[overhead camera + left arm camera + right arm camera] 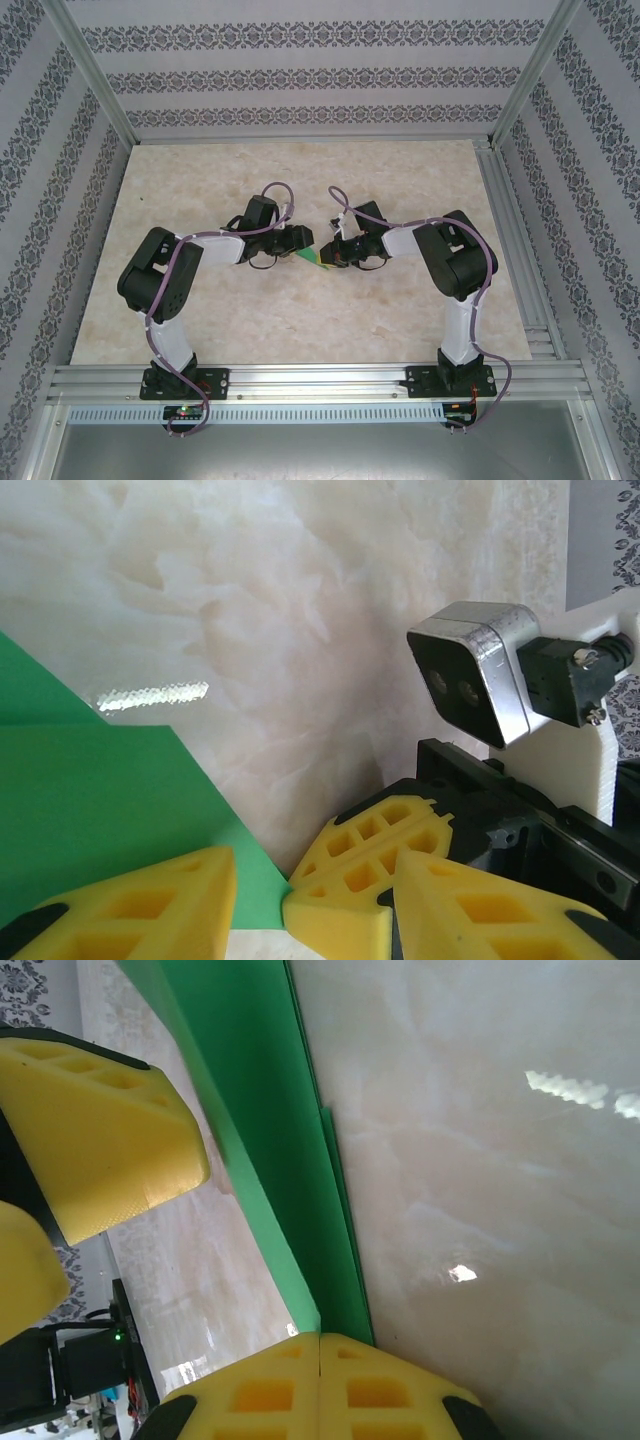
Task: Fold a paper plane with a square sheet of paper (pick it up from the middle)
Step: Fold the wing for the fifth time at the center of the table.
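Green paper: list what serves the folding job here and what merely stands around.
Job:
- folded green paper
- right pincer, shut on the paper's edge
- left pincer, open beside the paper

Merely around:
- marble-pattern table
- aluminium frame
- patterned walls

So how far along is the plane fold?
Done: the green paper shows at least one fold, with layered edges. In hand: the right tool is shut on its folded edge; the left tool stands open beside it. To do: no pointed dart with wings visible yet, so further folds likely remain.
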Tool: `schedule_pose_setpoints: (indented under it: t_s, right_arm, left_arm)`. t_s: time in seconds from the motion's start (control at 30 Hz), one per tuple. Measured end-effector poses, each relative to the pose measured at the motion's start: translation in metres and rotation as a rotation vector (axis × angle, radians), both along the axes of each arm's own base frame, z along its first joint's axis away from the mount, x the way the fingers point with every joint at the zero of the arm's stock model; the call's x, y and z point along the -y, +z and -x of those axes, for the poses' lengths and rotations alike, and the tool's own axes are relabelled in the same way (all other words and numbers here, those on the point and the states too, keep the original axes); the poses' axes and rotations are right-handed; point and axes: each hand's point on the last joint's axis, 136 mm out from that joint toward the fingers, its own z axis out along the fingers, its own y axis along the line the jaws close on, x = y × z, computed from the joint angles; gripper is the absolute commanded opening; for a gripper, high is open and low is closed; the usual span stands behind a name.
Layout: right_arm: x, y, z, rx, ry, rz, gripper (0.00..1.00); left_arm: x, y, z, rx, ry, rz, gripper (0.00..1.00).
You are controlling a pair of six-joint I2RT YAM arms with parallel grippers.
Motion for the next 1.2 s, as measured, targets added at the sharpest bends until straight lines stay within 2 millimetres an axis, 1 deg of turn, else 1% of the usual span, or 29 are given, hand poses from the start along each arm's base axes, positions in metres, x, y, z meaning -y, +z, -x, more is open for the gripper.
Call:
schedule_pose_setpoints:
  t_s: [0.37, 0.83, 0.9, 1.2]
  right_arm:
    - [0.000, -0.001, 0.000, -0.022, -0.004, 0.004, 0.00]
    - [0.001, 0.000, -0.001, -0.028, -0.004, 0.005, 0.00]
    - [0.001, -0.001, 0.000, -0.030, -0.004, 0.006, 0.00]
    - [0.004, 0.003, -0.003, -0.003, -0.011, 0.029, 0.13]
  left_arm:
    - [-0.003, -0.014, 0.000, -0.017, 0.011, -0.030, 0.40]
    - [-0.009, -0.027, -0.001, -0.042, 0.036, -0.071, 0.38]
    - [-0.008, -0.027, -0.002, -0.044, 0.036, -0.072, 0.36]
    - [-0.008, -0.030, -0.004, -0.065, 0.037, -0.086, 0.35]
